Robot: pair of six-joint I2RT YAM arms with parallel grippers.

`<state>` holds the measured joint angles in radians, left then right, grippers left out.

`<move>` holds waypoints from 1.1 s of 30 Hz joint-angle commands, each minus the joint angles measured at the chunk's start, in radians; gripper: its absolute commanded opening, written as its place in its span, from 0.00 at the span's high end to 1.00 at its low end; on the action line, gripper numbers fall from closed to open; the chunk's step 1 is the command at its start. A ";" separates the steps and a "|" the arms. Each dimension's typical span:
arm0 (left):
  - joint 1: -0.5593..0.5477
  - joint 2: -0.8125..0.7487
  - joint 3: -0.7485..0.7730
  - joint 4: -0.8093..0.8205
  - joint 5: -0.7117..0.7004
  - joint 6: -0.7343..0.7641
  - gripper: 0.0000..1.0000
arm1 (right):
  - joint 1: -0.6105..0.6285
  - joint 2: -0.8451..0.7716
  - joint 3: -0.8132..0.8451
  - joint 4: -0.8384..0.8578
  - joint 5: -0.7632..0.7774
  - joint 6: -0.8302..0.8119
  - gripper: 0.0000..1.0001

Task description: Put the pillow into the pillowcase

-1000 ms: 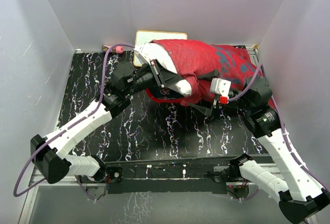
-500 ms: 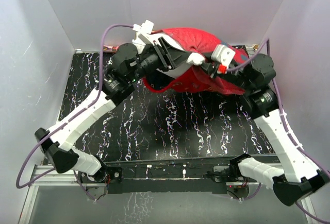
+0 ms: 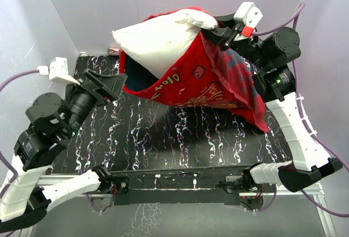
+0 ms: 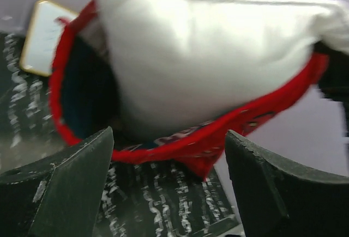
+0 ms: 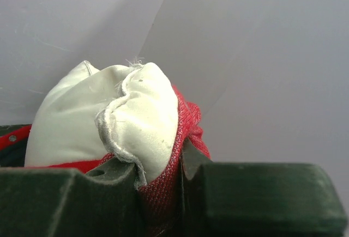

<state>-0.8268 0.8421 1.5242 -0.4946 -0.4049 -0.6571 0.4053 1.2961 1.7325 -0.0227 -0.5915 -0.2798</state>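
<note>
The white pillow (image 3: 155,38) hangs high above the table, its left end sticking out of the red pillowcase (image 3: 202,79), whose open mouth faces left. My right gripper (image 3: 211,30) is shut on a pillow corner (image 5: 143,118) together with the pillowcase edge (image 5: 188,121), holding both up. The rest of the case drapes down toward the right arm. My left gripper (image 3: 107,83) is open and empty, off to the left and apart from the bundle. In the left wrist view its fingers (image 4: 82,166) frame the pillow (image 4: 207,57) and the case's red rim (image 4: 180,149).
The black marbled tabletop (image 3: 180,139) lies under the hanging bundle. A small framed whiteboard (image 4: 46,38) sits at the back by the wall. White walls close in on three sides. Purple cables trail from both wrists.
My right gripper shut on the pillow corner and case and lifted the bundle higher above the table. My left gripper opened, let go and pulled back to the left.
</note>
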 commanded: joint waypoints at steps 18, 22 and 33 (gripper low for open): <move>0.441 0.390 0.239 -0.403 0.187 0.112 0.06 | 0.007 -0.101 0.015 0.105 0.126 0.002 0.92; 0.694 0.468 0.203 -0.385 0.531 0.105 0.07 | 0.007 -0.109 0.007 0.088 0.146 -0.016 0.92; 0.795 0.391 -0.114 0.140 0.961 -0.060 0.18 | 0.007 -0.107 -0.025 0.071 0.136 -0.010 0.92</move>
<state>-0.0437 1.2995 1.4582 -0.5610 0.3389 -0.6392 0.4141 1.2293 1.7000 -0.0937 -0.4957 -0.2672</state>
